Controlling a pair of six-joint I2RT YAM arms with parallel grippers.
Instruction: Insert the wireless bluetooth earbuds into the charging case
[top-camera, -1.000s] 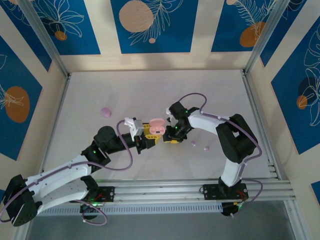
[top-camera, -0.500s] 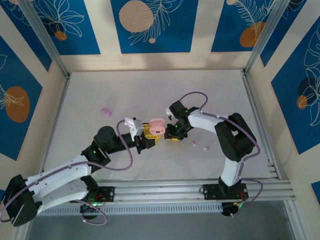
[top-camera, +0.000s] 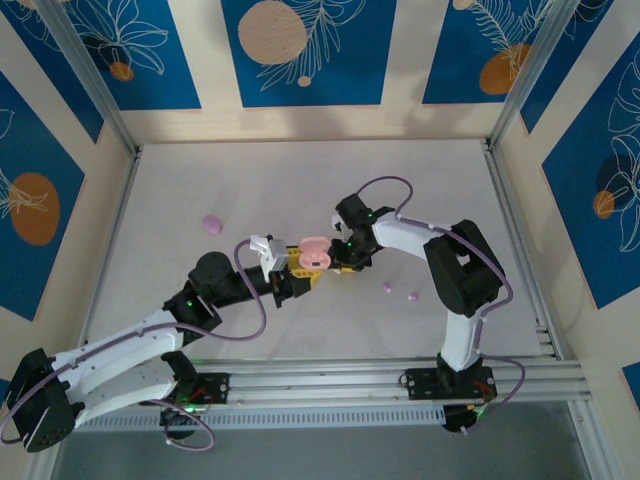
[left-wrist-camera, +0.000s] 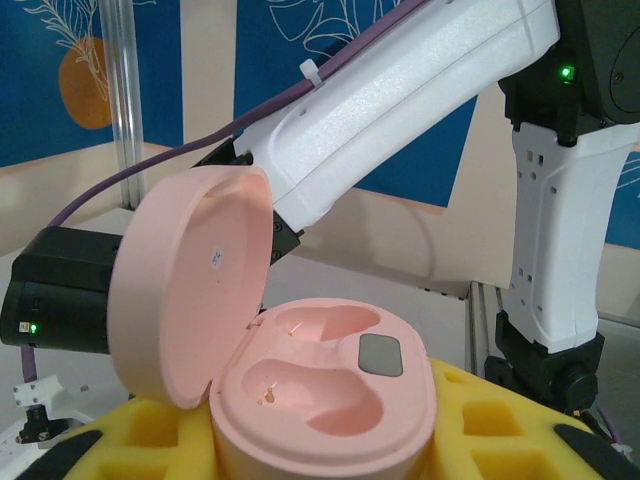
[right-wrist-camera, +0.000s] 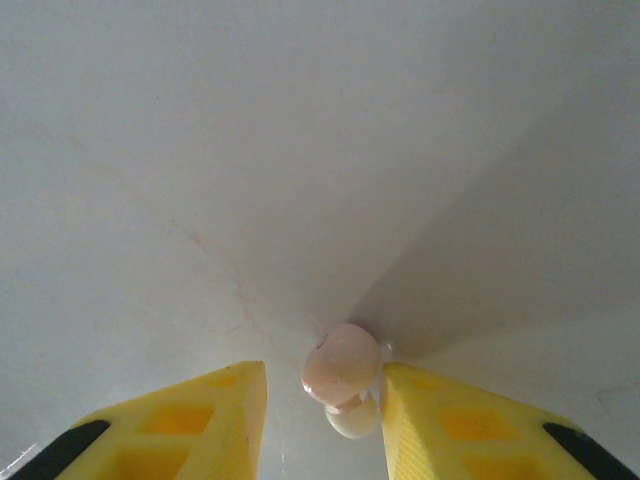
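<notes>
Near the middle of the desk (top-camera: 250, 180), a little toward its near edge, the left gripper (top-camera: 306, 268) is clamped on the charging case (top-camera: 314, 252), a rounded pink shell. The left wrist view has the case seated between the yellow foam pads (left-wrist-camera: 488, 420). Its lid (left-wrist-camera: 190, 285) is swung up and back on one side, and its base is turned upward. Two moulded wells (left-wrist-camera: 315, 400) lie side by side in the base, with a small grey patch (left-wrist-camera: 381, 355) beside the farther one. The white link of the right arm (left-wrist-camera: 400, 110) crosses just behind the case. The right gripper (top-camera: 339, 262) sits just beside the case on its right, pointing down at the desk. In the right wrist view a pale pink earbud (right-wrist-camera: 342, 363) lies between this gripper's yellow fingers (right-wrist-camera: 215, 415), with a whitish tip showing under it. The bud rests against one finger while a narrow strip of desk shows between it and the other. The jaws therefore stand apart around the bud and are not pinched on it from both sides. Whether the bud rests on the desk I cannot tell, though the gripper's shadow narrows to a point right at it. Two more earbuds (top-camera: 387, 287) lie loose on the desk, right of the grippers toward the near right corner, close together but apart. A lilac case (top-camera: 211, 223) sits closed, well apart to the left.
</notes>
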